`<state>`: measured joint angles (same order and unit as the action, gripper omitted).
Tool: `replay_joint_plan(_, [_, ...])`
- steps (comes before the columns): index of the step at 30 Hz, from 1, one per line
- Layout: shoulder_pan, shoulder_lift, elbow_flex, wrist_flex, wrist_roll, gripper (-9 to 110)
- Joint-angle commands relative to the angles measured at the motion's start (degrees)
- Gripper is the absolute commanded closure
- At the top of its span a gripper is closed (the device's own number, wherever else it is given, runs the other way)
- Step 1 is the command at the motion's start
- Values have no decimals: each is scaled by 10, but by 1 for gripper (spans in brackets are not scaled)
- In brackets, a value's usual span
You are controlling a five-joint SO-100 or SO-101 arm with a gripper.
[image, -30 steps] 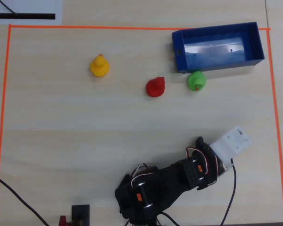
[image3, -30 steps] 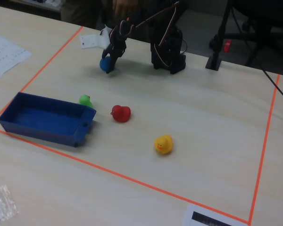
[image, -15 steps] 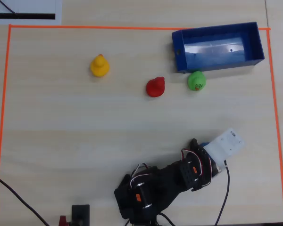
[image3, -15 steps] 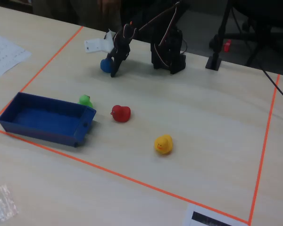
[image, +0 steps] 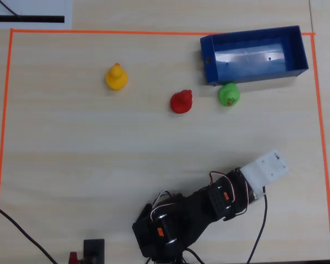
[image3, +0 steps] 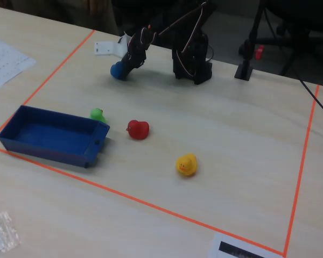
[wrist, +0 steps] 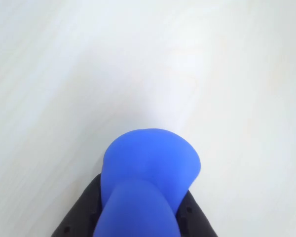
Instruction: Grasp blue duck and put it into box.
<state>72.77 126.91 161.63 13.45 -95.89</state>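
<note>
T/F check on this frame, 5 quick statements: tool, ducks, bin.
1. The tool is shut on the small bright-blue rubber duck. True.
2. The large dark-blue plastic bin already holds a duck. False: in the overhead view its pale floor is bare.
3. The small green rubber duck sits right against the bin's outer wall. True.
4. The small red rubber duck lies between the small yellow rubber duck and the green duck in the overhead view. True.
5. The yellow duck lies outside the orange tape border. False: it is inside it.
</note>
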Motion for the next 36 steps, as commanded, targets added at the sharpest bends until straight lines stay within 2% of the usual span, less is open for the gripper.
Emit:
replay_joint_plan(1, [-20,10,-68,18,54,101])
replay_joint_plan(10, [-171,5,-331,143,264,101])
replay_joint_plan(15, [-279,-55,-425,125,330,101])
replay_joint_plan(19, [-334,-180,-541,97,360,101])
replay_joint_plan(30, [-346,-636,-1002,42,336,101])
replay_joint_plan(36, [-347,-785,-1124,4,288,101])
